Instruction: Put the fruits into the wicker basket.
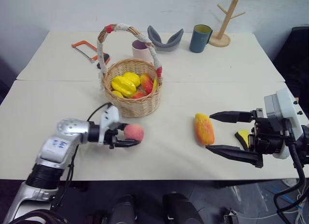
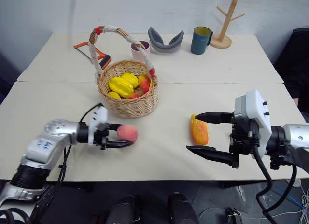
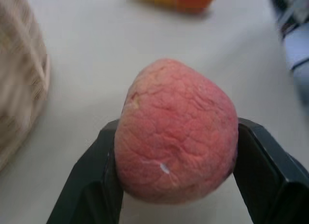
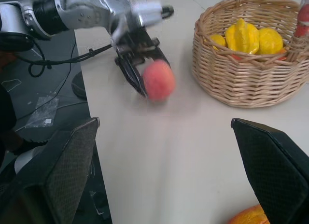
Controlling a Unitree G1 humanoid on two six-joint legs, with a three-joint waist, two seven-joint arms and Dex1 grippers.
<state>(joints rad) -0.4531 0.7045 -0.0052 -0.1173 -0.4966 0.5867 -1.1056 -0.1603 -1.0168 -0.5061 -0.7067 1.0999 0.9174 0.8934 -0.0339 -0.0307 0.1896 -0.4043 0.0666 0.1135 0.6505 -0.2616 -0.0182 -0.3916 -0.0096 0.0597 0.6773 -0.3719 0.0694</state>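
here, left gripper clasps peach — no labels legible.

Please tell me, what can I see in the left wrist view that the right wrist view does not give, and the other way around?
The left wrist view alone shows the peach up close, clamped between the left gripper's two black fingers. The right wrist view alone shows the fruit inside the wicker basket, the left gripper from outside, and the right gripper open. Both show the peach, the white table, part of the basket, and a bit of the orange mango.
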